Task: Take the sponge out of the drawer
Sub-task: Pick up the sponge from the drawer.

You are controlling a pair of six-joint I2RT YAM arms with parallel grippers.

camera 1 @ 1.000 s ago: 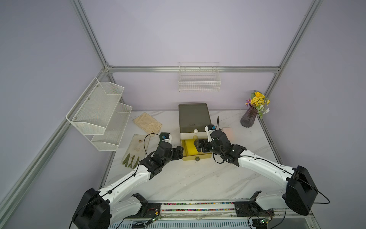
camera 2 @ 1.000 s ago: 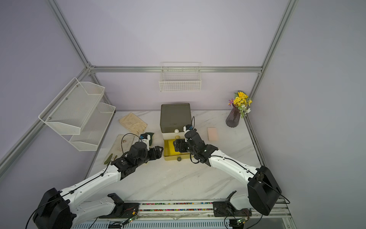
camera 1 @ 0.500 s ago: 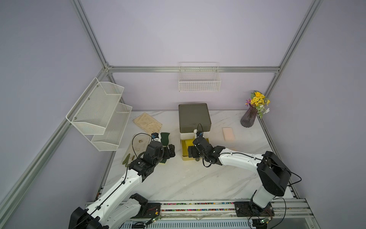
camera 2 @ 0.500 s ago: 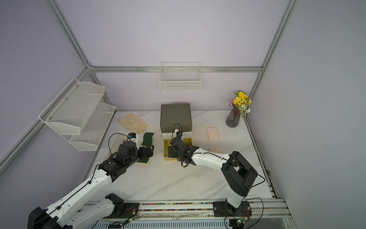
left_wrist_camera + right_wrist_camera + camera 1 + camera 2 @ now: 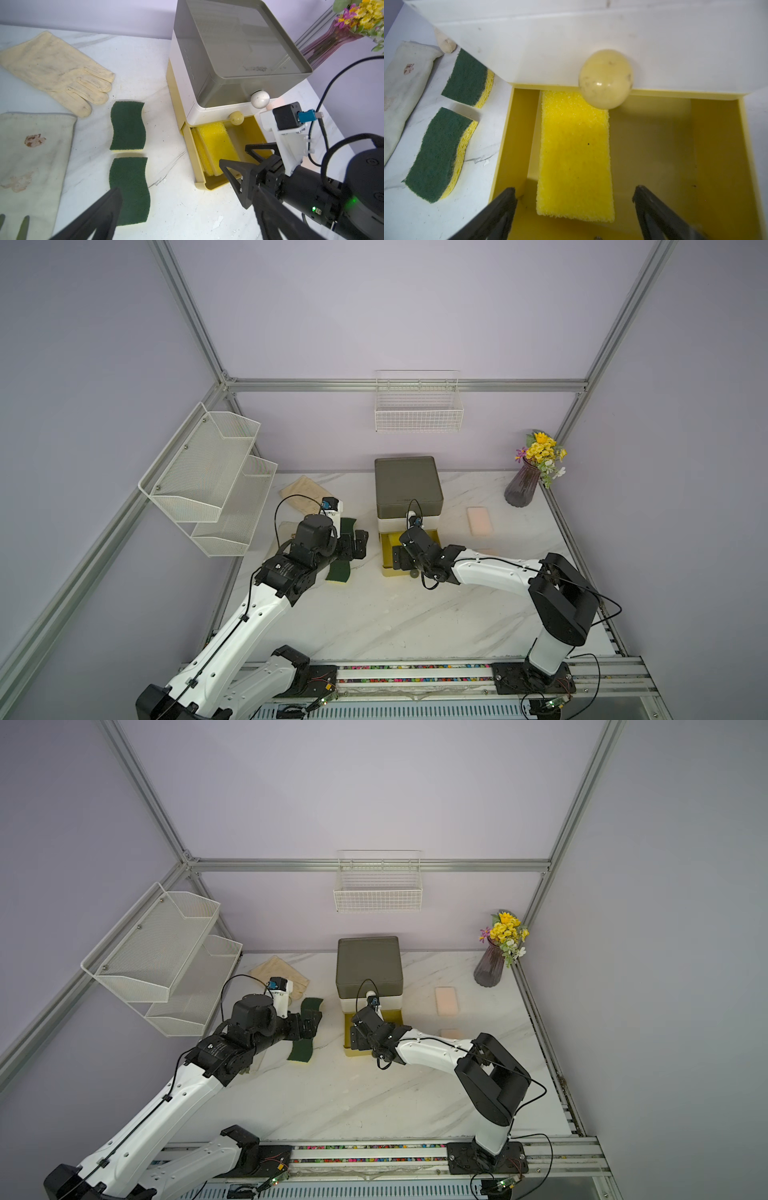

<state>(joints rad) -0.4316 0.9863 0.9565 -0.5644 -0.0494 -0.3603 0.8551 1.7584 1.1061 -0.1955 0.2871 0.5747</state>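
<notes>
Since the drawer is pulled out from the foot of the unit, its inside is open from above, and the sponge lies flat in it, yellow face up, close along the wall on the side toward the green sponges. Whether another sponge lies under it cannot be told. The far end of the sponge sits beneath the unit's front and the knob of the shut drawer above. That is probably why the right end effector comes in over the near, uncovered end, where a straight lift would meet nothing. It is spread wide and empty, with one finger near the drawer wall and the other over the bare drawer floor, so the sponge's width falls between them. How far above the sponge the tips are is not clear. The gap beside the wall looks tight, so that finger may catch the rim on the way down. The left end effector is also fully open and holds nothing. It hangs over the tabletop by the green sponges, apart from the drawer, which likely leaves the right arm room to work. The sponge has not yet been taken out.
</notes>
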